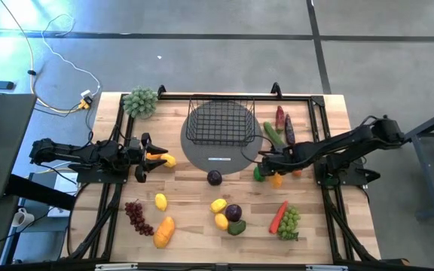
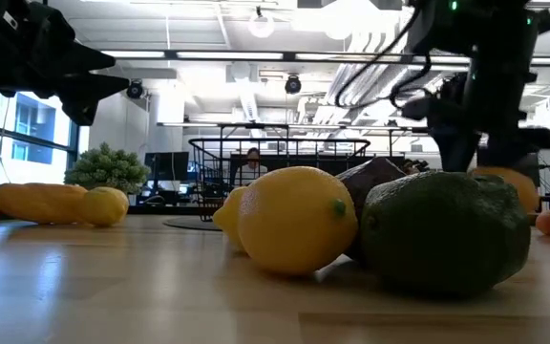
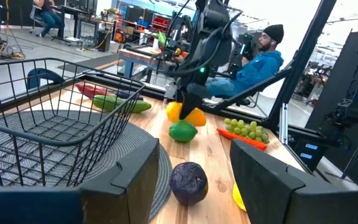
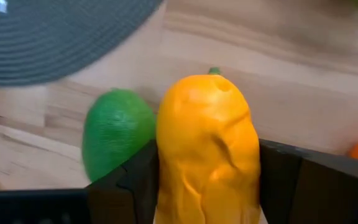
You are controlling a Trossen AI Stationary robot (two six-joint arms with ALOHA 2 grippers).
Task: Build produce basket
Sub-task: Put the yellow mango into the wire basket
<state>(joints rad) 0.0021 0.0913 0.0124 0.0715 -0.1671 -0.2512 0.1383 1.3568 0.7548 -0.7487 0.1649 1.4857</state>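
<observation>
Spanning wooden table (image 1: 194, 192) — bright workshop

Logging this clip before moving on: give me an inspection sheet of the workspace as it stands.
Surface: pale wooden table.
Job's things: black wire-mesh basket, empty, on flat grey round disc; toy produce scattered, including purple grapes.
Clutter: pale green bushy cluster.
Grippers: right claw pinching orange pepper-shaped fruit; left claw beside the disc.
Cables: white cable on floor.
Surroundings: seated person in blue jacket.
</observation>
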